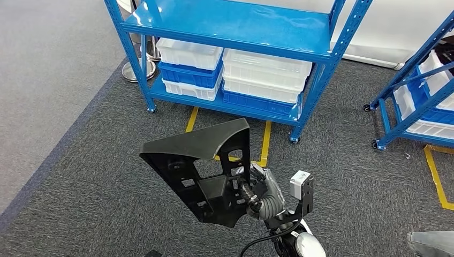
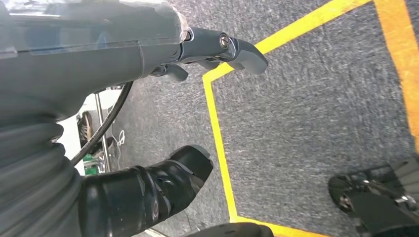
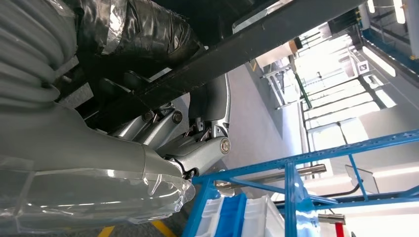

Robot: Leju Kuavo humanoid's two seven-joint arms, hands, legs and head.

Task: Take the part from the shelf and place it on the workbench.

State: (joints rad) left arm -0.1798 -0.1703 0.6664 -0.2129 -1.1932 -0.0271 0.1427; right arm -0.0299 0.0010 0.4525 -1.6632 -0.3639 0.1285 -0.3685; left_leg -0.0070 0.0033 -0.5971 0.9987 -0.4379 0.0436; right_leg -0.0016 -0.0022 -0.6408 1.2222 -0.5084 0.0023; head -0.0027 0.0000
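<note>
While my right hand (image 1: 256,197) grips the part (image 1: 206,166) by its lower right edge, the black piece stands out to the left of that hand and above it, held in the air over the grey carpet (image 1: 96,176). Its ribbed inner face with cut-outs is turned toward me, and its smooth curved top slopes away. From the right wrist, my fingers (image 3: 207,148) curl around a dark bar of the part (image 3: 257,44), which passes just over them.

My left hand (image 2: 197,57) hangs over the carpet with nothing in it, fingers slightly bent and apart from the thumb (image 2: 163,185).

Beyond the part, yellow tape (image 1: 266,140) marks the floor. Farther on stands a blue shelf (image 1: 230,27), its top level bare, with white and blue bins (image 1: 265,75) stacked on the lower level. A second blue shelf (image 1: 412,101) stands off to the right, well apart.
</note>
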